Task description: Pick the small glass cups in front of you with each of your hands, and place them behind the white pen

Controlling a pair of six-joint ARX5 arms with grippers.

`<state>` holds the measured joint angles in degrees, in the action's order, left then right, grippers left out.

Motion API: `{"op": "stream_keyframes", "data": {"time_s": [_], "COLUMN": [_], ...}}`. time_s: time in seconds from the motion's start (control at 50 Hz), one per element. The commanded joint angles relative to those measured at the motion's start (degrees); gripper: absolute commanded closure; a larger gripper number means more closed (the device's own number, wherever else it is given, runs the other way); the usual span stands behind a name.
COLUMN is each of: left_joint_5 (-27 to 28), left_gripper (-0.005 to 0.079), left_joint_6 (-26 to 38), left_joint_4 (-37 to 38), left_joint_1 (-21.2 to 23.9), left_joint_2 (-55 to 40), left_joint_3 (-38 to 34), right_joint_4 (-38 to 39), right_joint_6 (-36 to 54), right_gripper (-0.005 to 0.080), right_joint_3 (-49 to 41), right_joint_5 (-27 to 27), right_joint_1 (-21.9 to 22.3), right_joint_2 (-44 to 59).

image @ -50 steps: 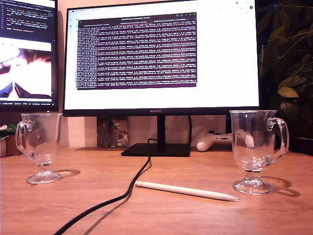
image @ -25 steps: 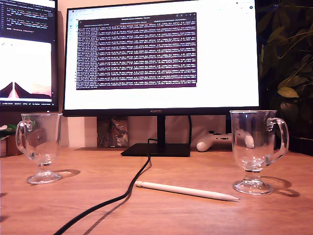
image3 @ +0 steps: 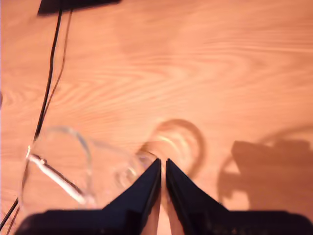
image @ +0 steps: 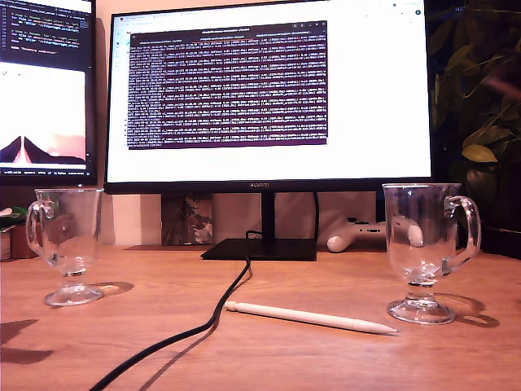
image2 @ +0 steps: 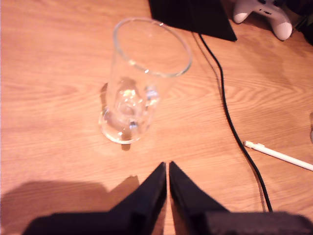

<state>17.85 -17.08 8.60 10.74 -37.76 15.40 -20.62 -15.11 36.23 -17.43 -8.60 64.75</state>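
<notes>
A: Where are we w/ the step?

B: Approach, we'd say. Neither glass mug is held. In the first wrist view, my first gripper (image2: 168, 166) hangs above the desk (image2: 54, 73), tips pressed together w/ only a hairline between, apart from the first glass mug (image2: 142, 83), which stands upright. My second gripper (image3: 162, 164) is likewise closed, empty, right over the second glass mug (image3: 98, 171); can't tell if it touches.

A: How do we do it well?

B: Our judgement: spread both sets of tips before descending, else they'll knock the rims. Take the bowl or handle, not the thin stem; glass is slick, so squeeze gently & lift straight.

A: Looks & places, big to small?

B: Exterior view: Huawei monitor (image: 269, 90) fills upper centre. One mug sits mid-left (image: 67, 244), the other mid-right (image: 427, 252); clear, loop handle, short stem, round foot, both empty. Black cable (image: 203, 322) runs from the stand to lower left. White pen (image: 309, 318) lies lower centre, tip near the right mug's foot. No arm shows there, only shadows lower left.
</notes>
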Motion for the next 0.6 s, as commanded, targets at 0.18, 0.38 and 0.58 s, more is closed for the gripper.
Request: {"op": "stream_keyframes", "data": {"time_s": [0.18,0.38,0.58], "left_joint_5": [-0.33,-0.33,-0.33], "left_gripper": [0.0761,0.0761,0.0761], "left_joint_6": [1.03,1.03,1.03], "left_joint_4": [-0.68,-0.85,-1.46], "left_joint_1": [0.15,0.15,0.15], "left_joint_2": [-0.5,-0.5,-0.5], "left_joint_3": [0.96,0.96,0.96], "right_joint_4": [0.26,2.89,4.42], "right_joint_6": [0.11,-0.17,-1.55], "right_gripper": [0.0765,0.0765,0.0765], "right_joint_3": [2.14,2.16,2.16], "right_joint_5": [0.04,0.02,-0.42], "right_joint_1": [-4.57,-6.69,-7.28], "right_joint_2": [7.1,7.82,7.82]}}
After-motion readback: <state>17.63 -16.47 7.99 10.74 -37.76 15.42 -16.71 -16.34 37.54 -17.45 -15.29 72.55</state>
